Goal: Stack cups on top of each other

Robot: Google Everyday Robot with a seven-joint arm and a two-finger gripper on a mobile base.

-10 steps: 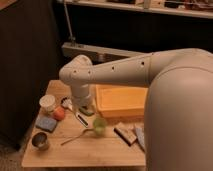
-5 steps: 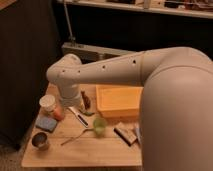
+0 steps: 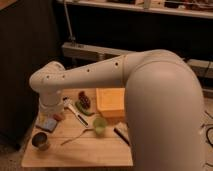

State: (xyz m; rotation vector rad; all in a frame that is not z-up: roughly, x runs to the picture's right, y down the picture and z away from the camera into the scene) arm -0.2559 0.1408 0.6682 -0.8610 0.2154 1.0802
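A dark metal cup (image 3: 40, 141) stands at the front left corner of the wooden table (image 3: 95, 152). Near the table's middle sits a pale green cup (image 3: 99, 125), upright and by itself. My white arm reaches in from the right, and its wrist hangs over the table's left side. My gripper (image 3: 51, 110) is at the wrist's lower end, above the left rear part of the table, behind the metal cup and well left of the green cup. The white cup is hidden behind the wrist.
A yellow-orange tub (image 3: 111, 102) takes up the rear right of the table. A dark red object (image 3: 85, 100), a white utensil (image 3: 70, 106), a knife (image 3: 82, 120), a blue sponge (image 3: 47, 123), a small orange ball (image 3: 59, 116) and a thin utensil (image 3: 75, 137) lie around the cups.
The arm has swung left. Its wrist now covers the spot where the white cup was visible. The metal and green cups have not moved.
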